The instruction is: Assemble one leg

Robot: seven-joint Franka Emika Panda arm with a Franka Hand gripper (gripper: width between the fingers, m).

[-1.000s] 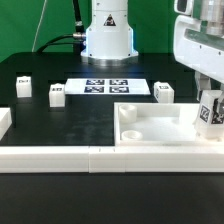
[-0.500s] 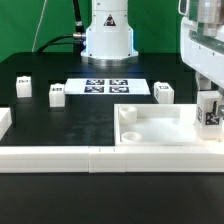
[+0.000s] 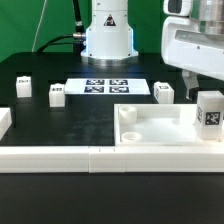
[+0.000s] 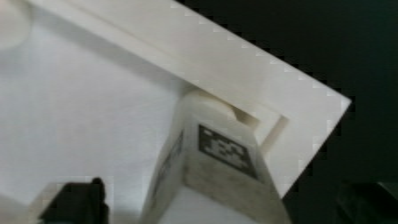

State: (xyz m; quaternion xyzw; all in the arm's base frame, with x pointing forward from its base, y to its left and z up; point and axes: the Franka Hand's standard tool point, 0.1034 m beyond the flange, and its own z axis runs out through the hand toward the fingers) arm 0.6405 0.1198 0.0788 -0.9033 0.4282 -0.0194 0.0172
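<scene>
White stubby leg (image 3: 210,115), its black-and-white tag showing, stands upright in a corner of the white tray (image 3: 160,128) at the exterior view's right. The tool (image 3: 198,82) hangs just above it, fingers apart, holding nothing. Both sit over the black bench (image 3: 70,120).

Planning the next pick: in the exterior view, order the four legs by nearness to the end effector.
1. Leg upright in tray corner, below end effector.
2. Leg behind the tray.
3. Leg at marker board's end, the exterior view's left.
4. Leftmost leg.
</scene>
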